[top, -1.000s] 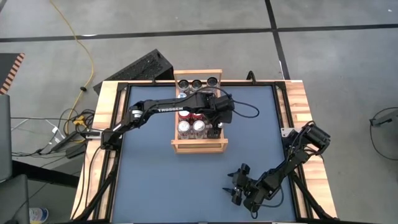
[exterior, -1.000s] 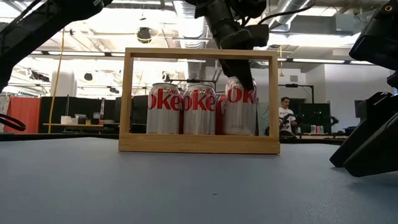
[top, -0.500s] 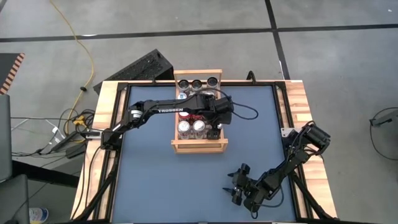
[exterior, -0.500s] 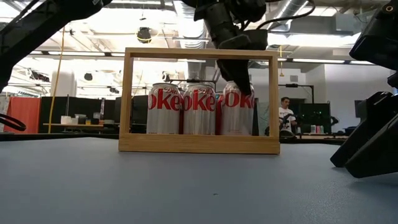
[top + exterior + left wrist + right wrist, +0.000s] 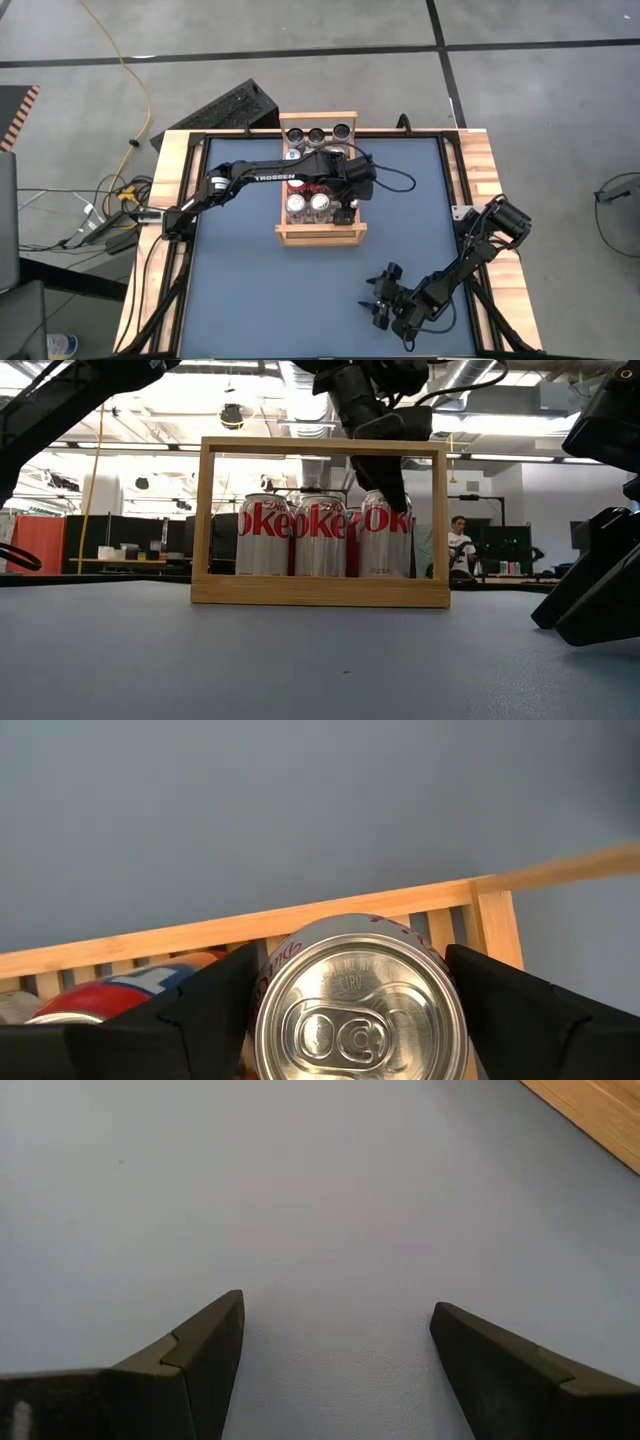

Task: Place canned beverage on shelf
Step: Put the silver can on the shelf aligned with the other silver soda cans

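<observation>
The light-wood shelf [image 5: 320, 236] stands at the table's far middle and holds several cans. Two silver cans [image 5: 263, 535] [image 5: 320, 535] stand in its near row. A third silver can [image 5: 355, 1020] stands upright at that row's right end [image 5: 385, 545], level with them. My left gripper [image 5: 350, 990] reaches down over it [image 5: 347, 205] and is shut on it. My right gripper [image 5: 372, 300] rests open near the table's near right, above bare blue mat [image 5: 335, 1230]. My left gripper pinches the can's upper side wall [image 5: 268, 990] between its two fingers, one on each side just below the top rim. The fingers come from above, slanting down toward the near edge. The can is upright, its bottom hidden behind the shelf's near rail [image 5: 320, 592].
Three dark-topped cans [image 5: 317, 133] fill the shelf's far row and red cans [image 5: 300, 185] the middle. The shelf's near frame [image 5: 320, 445] rises above the cans. Blue mat lies free in front of the shelf [image 5: 300, 300]. Wooden borders [image 5: 480, 160] edge the table.
The can in my left gripper was tilted and slightly raised; it has sunk a little and straightened, and now stands level with its two neighbours. The gripper has followed it down slightly.
</observation>
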{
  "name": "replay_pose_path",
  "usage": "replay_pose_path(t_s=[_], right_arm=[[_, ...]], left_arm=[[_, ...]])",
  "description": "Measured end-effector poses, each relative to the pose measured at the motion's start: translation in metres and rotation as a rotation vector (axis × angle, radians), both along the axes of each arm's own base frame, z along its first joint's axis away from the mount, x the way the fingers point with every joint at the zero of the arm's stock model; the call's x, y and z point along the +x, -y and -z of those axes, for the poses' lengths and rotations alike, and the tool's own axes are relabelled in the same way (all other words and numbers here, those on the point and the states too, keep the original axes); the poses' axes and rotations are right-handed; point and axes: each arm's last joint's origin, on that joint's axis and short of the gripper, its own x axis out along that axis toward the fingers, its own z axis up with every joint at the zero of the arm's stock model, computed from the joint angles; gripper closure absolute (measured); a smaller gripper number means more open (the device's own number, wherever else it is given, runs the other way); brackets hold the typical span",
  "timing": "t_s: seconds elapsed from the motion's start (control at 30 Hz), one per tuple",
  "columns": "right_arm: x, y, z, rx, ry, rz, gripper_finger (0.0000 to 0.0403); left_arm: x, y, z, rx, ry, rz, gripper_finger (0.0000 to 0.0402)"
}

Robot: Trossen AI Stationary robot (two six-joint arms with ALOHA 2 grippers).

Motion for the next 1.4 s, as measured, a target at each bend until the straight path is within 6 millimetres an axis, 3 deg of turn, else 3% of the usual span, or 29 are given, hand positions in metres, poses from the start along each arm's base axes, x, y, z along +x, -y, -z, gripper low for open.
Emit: replay_pose_path(t_s=[0.33,1.07,1.4], right_arm=[[0.0,0.0,0.0,0.001,0.0,0.0,0.0086],[0.0,0.0,0.0,0.001,0.0,0.001,0.0086],[0.0,0.0,0.0,0.002,0.0,0.001,0.0086]], left_arm=[[-0.003,0.0,0.015,-0.07,-0.026,-0.013,0.0107],[-0.005,-0.004,0.009,-0.055,-0.015,-0.034,0.0105],[-0.006,-0.009,0.01,-0.095,-0.013,-0.054,0.0075]])
